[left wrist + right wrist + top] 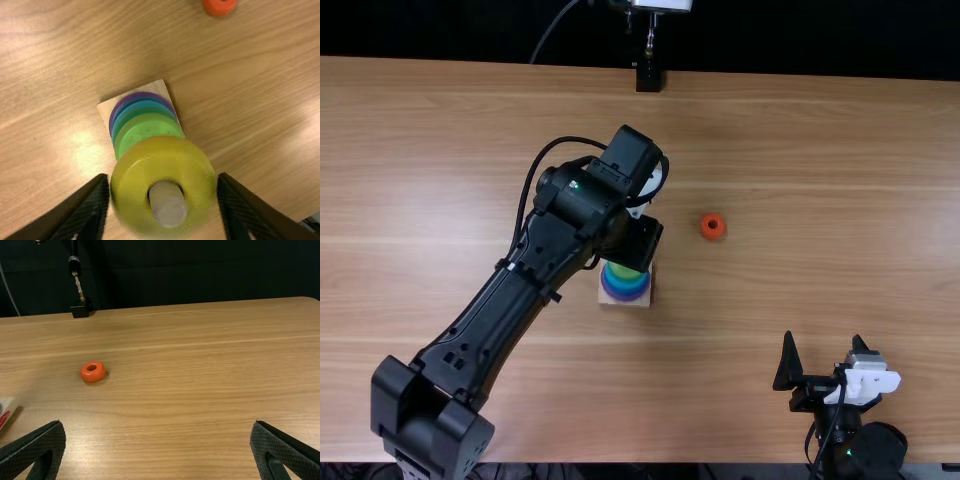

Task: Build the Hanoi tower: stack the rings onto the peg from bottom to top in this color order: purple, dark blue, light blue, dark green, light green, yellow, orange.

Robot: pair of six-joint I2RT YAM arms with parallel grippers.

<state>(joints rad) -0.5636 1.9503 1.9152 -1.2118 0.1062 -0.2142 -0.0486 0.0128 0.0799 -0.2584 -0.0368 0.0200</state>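
And here's the left pincer (636,243), fingers set around the yellow ring (160,155), touching both sides! The peg (167,202) pokes up through that ring, between the fingers. Below the pincer, a stack of purple, blue and green rings (149,125) on the wooden base (638,303). Orange ring (713,226) lies right of it. The right pincer (824,343): wide open, empty!

counter (840,150) — light brown wood | left arm (490,320) slants across, left pincer (638,240) covering far part of ring stack (625,283); purple, blue, green visible | orange ring (712,226) beyond, to the right — apart | right pincer (824,342) near front edge, fingers spread
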